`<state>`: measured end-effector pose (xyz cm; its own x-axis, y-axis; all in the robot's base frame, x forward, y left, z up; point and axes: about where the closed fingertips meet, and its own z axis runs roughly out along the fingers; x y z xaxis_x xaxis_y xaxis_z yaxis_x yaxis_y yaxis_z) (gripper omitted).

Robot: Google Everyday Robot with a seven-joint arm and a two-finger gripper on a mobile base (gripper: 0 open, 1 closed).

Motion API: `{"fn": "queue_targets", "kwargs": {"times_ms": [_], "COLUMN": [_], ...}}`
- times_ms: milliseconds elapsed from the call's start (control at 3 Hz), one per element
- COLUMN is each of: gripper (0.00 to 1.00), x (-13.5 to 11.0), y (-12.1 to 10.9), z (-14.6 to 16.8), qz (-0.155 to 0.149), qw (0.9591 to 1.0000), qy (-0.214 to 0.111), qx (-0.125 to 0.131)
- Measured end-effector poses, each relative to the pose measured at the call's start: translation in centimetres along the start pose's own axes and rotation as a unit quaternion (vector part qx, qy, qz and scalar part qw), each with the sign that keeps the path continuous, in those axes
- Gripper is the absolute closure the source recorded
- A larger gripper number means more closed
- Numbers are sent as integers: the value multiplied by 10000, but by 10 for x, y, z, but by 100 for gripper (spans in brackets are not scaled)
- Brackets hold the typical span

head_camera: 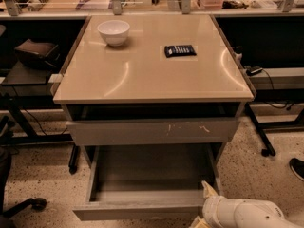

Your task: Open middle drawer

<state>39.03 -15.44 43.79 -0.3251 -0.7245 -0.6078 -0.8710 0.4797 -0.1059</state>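
Middle drawer (142, 208) looks pulled right out

Gripper (203, 204) sits at the right end of its wide front; can't tell if it's clamped.

grey middle drawer (142, 211), pale claw (207, 193) lower right

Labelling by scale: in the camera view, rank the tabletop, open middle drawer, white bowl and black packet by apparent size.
1. tabletop
2. middle drawer
3. white bowl
4. black packet
The pincer sits at the drawer's front right corner.
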Motion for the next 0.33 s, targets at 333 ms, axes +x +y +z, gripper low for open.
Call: {"fn": "queue_targets", "kwargs": {"times_ms": [333], "gripper": [0], "x": [0], "y": [0], "z": [0], "qz": [0], "qw": [10000], "qy": [0], "qx": [0]}}
